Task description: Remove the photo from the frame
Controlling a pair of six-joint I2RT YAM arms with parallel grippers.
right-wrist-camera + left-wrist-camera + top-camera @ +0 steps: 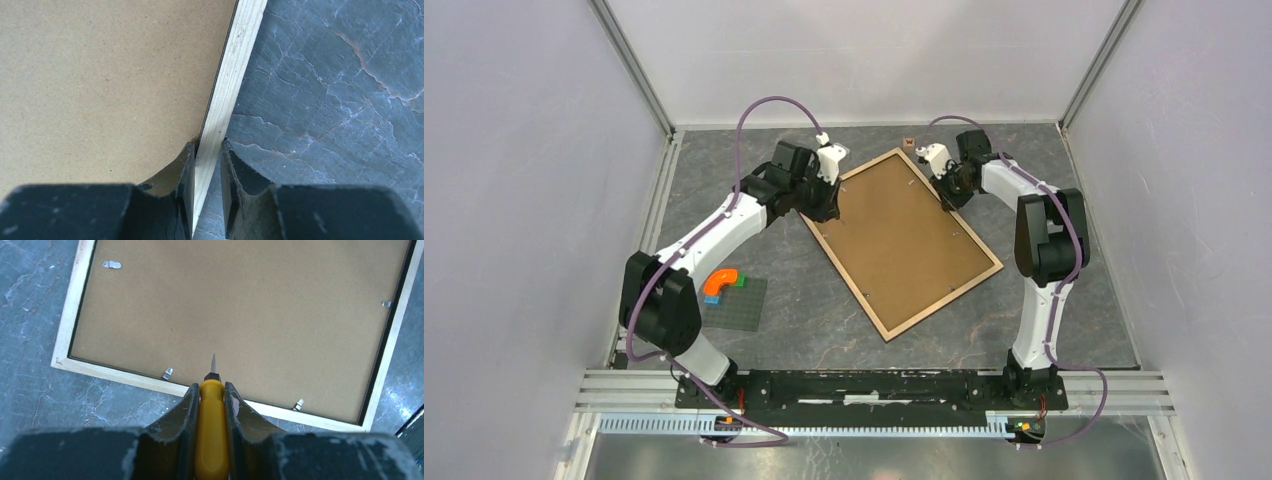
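Matt brown fibreboard, finely speckled, on the back of the frame [902, 240]; pale unvarnished wood with straight grain along its border; small shiny metal clips [111, 264]. Dark grey stone-look surface [330, 75] with pale veins, faint sheen. Glossy yellow plastic on the tool [212, 440] handle, bare metal blade. Matt black fingers [182, 425], scuffed.

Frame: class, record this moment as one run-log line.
frame: back up | left gripper: holds yellow screwdriver, tip over frame | right gripper: grips frame's wooden edge | photo: hidden

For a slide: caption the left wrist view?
Left gripper clamps a yellow-handled screwdriver, tip over the frame's brown backing beside a metal clip.
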